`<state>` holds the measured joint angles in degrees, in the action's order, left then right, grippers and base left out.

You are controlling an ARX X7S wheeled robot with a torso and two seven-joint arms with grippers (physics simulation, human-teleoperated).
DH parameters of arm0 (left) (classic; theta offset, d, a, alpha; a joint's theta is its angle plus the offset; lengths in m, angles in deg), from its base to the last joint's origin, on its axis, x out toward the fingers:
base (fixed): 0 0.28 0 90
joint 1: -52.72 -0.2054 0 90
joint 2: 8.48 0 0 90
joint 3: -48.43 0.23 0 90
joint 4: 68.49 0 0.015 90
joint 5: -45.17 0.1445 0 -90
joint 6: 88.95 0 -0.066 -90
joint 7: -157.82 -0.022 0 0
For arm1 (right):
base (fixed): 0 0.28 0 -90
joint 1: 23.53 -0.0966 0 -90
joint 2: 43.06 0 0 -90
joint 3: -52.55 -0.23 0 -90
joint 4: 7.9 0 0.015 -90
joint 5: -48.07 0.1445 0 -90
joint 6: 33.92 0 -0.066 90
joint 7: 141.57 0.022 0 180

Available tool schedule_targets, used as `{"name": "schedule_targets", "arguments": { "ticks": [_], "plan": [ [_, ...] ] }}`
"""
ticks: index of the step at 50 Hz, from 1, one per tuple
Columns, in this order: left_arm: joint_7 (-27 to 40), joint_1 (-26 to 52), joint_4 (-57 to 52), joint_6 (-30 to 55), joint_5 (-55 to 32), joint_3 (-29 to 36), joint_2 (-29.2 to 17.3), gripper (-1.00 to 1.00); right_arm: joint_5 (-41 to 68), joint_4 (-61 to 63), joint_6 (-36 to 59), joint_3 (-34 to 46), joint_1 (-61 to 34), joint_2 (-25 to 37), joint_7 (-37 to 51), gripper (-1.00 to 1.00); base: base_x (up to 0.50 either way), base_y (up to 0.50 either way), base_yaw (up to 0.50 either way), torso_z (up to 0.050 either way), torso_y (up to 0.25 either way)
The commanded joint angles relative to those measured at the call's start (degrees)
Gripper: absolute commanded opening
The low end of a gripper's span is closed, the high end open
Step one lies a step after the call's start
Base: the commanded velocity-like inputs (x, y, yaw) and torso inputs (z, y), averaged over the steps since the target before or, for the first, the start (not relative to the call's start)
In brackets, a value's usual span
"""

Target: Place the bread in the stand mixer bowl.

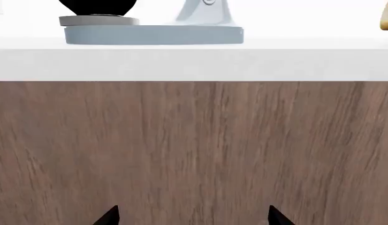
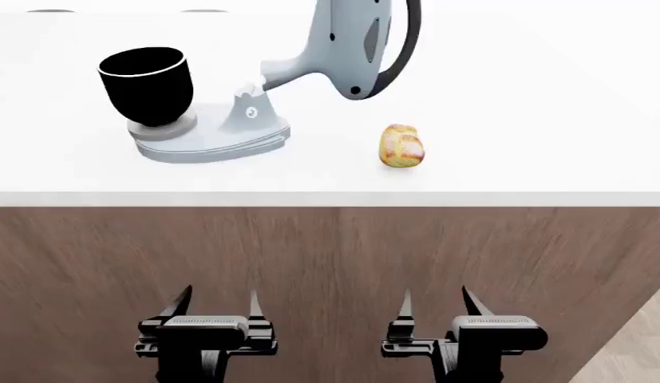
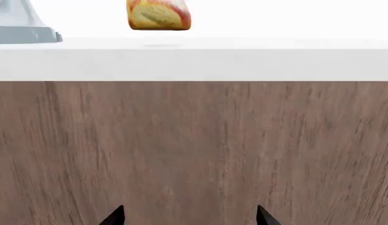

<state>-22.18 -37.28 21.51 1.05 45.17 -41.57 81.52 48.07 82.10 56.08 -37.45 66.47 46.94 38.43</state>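
Note:
The bread (image 2: pixel 402 147) is a small golden-yellow roll lying on the white counter, right of the mixer; its lower part also shows in the right wrist view (image 3: pixel 158 16). The stand mixer bowl (image 2: pixel 148 85), glossy black with a thin white rim, stands on the mixer's base at the left; its underside shows in the left wrist view (image 1: pixel 98 7). My left gripper (image 2: pixel 219 303) and right gripper (image 2: pixel 434 302) hang open and empty below the counter edge, in front of the wooden cabinet face. Only the fingertips show in each wrist view (image 1: pixel 192 216) (image 3: pixel 188 216).
The pale blue-grey mixer body (image 2: pixel 345 44) has its head tilted up over its base (image 2: pixel 212 140). The white counter (image 2: pixel 521 96) has a thick front edge above a brown wood cabinet front (image 2: pixel 330 255). Pale flooring shows at the lower right (image 2: pixel 638 351).

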Motion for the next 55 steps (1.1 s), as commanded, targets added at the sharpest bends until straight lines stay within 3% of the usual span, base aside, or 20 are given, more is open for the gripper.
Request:
{"name": "schedule_targets", "arguments": {
  "ticks": [1, 20, 29, 33, 38, 39, 40, 41, 43, 45, 50, 55],
  "plan": [
    [0.9, 0.0, 0.0, -0.1, -1.0, 1.1, -0.9, 1.00, 0.7, 0.7, 0.3, 1.2, 0.2, 1.0, 1.1, 1.00, 0.00, 0.00, 0.00, 0.000, 0.000],
    [2.7, -0.1, -2.1, 0.5, -4.5, 4.2, -3.7, 1.00, 4.1, 3.3, 1.9, 3.3, -0.1, 3.4, 4.4, 1.00, 0.00, 0.00, 0.00, 0.000, 0.000],
    [4.7, 2.9, -20.9, 9.3, -10.1, -0.5, -7.0, 1.00, 7.6, 28.4, 15.8, -0.6, -2.1, 7.9, 6.3, 1.00, 0.00, 0.00, 0.00, 0.000, 0.000],
    [6.1, 3.5, -30.6, 10.2, -13.1, -5.7, -9.3, 1.00, 14.5, 45.1, 26.1, -8.5, -5.8, 11.1, 7.3, 1.00, 0.00, 0.00, 0.00, 0.000, 0.000],
    [9.0, 4.7, -39.4, 15.2, -17.0, -11.5, -11.6, 1.00, 21.4, 54.1, 30.7, -18.2, -6.4, 13.6, 8.8, 1.00, 0.00, 0.00, 0.00, 0.000, 0.000],
    [10.4, 5.0, -42.5, 16.7, -19.0, -15.1, -12.4, 1.00, 27.2, 59.1, 33.8, -25.5, -5.9, 15.3, 10.0, 1.00, 0.00, 0.00, 0.00, 0.000, 0.000],
    [10.5, 5.0, -43.1, 17.2, -19.5, -15.6, -12.7, 1.00, 28.8, 59.8, 34.1, -26.7, -5.7, 16.2, 11.1, 1.00, 0.00, 0.00, 0.00, 0.000, 0.000],
    [10.6, 5.0, -43.1, 17.2, -19.6, -15.6, -12.8, 1.00, 29.2, 59.8, 33.8, -26.6, -5.5, 16.8, 11.7, 1.00, 0.00, 0.00, 0.00, 0.000, 0.000],
    [11.6, 5.2, -45.3, 18.5, -21.2, -18.7, -13.8, 1.00, 38.2, 60.0, 23.9, -27.9, 2.3, 28.8, 24.9, 1.00, 0.00, 0.00, 0.00, 0.000, 0.000],
    [12.2, 5.3, -46.2, 18.9, -22.1, -20.1, -14.1, 1.00, 40.0, 60.0, 17.5, -26.4, 6.6, 35.0, 31.5, 1.00, 0.00, 0.00, 0.00, 0.000, 0.000],
    [12.9, 5.7, -47.4, 19.8, -23.5, -21.7, -14.7, 1.00, 39.9, 59.8, 12.5, -23.8, 9.8, 40.0, 35.9, 1.00, 0.00, 0.00, 0.00, 0.000, 0.000],
    [13.3, 5.4, -47.5, 19.6, -23.6, -21.9, -14.8, 1.00, 39.0, 59.3, 10.2, -22.7, 11.5, 40.4, 35.4, 1.00, 0.00, 0.10, 0.00, 0.000, 0.000]
  ]
}}
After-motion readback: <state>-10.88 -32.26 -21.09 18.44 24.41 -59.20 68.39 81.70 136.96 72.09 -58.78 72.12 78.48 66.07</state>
